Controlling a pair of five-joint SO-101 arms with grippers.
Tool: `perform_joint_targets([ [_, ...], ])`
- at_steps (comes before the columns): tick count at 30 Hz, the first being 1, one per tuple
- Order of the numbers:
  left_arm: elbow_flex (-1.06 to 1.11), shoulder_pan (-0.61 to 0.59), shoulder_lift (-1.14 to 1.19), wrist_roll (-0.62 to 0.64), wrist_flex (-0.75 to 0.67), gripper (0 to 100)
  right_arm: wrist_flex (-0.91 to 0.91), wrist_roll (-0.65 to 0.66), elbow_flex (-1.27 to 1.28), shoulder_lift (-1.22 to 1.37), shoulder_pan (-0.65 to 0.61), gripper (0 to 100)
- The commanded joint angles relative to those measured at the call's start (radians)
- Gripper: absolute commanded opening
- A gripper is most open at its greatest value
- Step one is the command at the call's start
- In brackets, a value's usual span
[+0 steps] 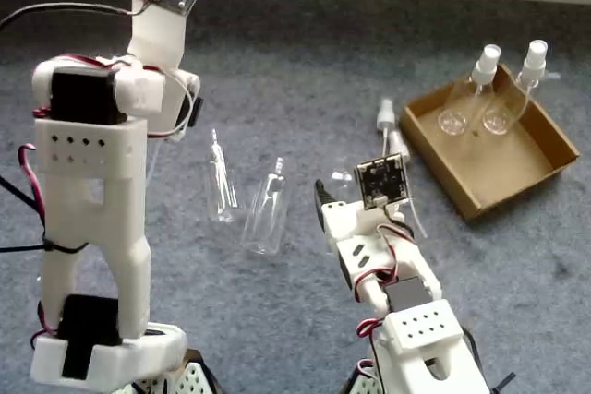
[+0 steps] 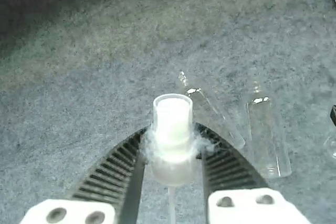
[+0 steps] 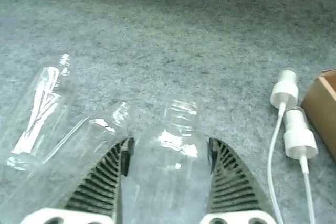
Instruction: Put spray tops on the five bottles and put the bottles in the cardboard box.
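Observation:
My left gripper [image 2: 172, 140] is shut on a white spray top [image 2: 172, 124], held above the carpet with its thin tube hanging down. My right gripper [image 3: 169, 148] is shut on a clear bottle [image 3: 170, 156] with its open mouth pointing away; in the high view this gripper [image 1: 334, 198] sits at the centre. Two more clear bottles [image 1: 222, 184] [image 1: 266, 211] lie on the carpet between the arms. Two loose spray tops [image 3: 283, 90] [image 3: 300, 140] lie beside the cardboard box [image 1: 545, 149]. In the box stand two bottles [image 1: 459, 103] [image 1: 506, 103] with spray tops on.
The left arm [image 1: 92, 182] stands tall at the left of the grey carpet. The box's open side faces up at the far right, with bare floor in its front half. Open carpet stretches behind the lying bottles.

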Motion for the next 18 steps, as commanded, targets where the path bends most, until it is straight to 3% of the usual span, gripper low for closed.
perform_joint_targets([
  [1, 0.084, 0.033, -0.12, -0.002, -0.107, 1, -0.025, 0.005, -0.01, -0.021, -0.041, 3.5],
  [8, 0.266, 0.064, -0.229, 0.0, -0.342, 1, -0.025, 0.003, -0.012, -0.021, -0.058, 3.5],
  [15, 0.387, 0.245, -0.409, 0.011, -0.376, 1, -0.021, 0.006, -0.021, -0.022, -0.053, 3.5],
  [18, 0.42, 0.249, -0.47, 0.11, -0.44, 1, -0.024, 0.008, -0.028, -0.031, -0.053, 3.5],
])
